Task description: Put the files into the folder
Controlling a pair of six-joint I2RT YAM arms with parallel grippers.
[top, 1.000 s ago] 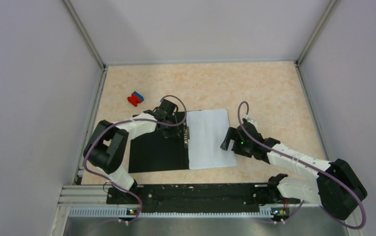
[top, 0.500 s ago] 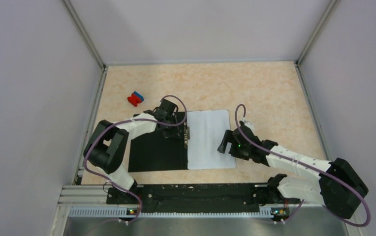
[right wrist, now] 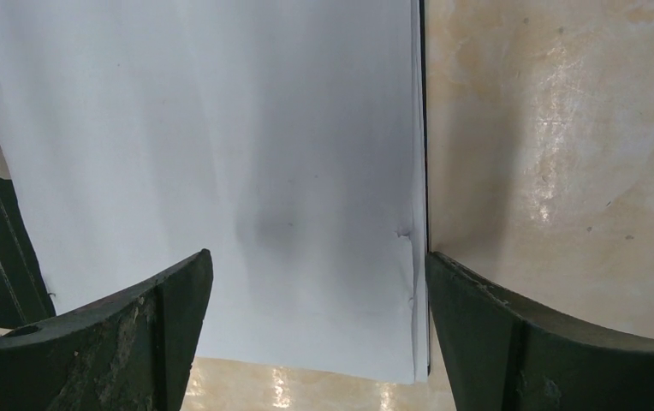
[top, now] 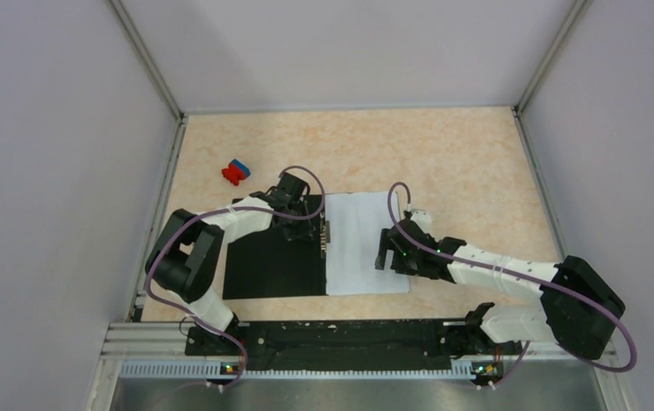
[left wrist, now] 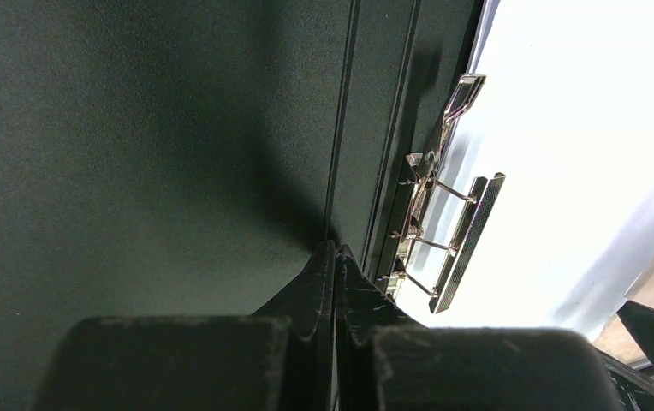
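Lengthwise, files [top: 359, 244] point toward counter's [top: 460, 163] far edge inside folder [top: 272, 267]; left end effector [left wrist: 334, 248] pressed together, right end effector [right wrist: 319, 257] spread.

One folder [top: 264, 270] is lying open, holding one stack of files [top: 353, 248], sheets uncountable. One red-and-blue block [top: 235, 171] is sitting upper left.
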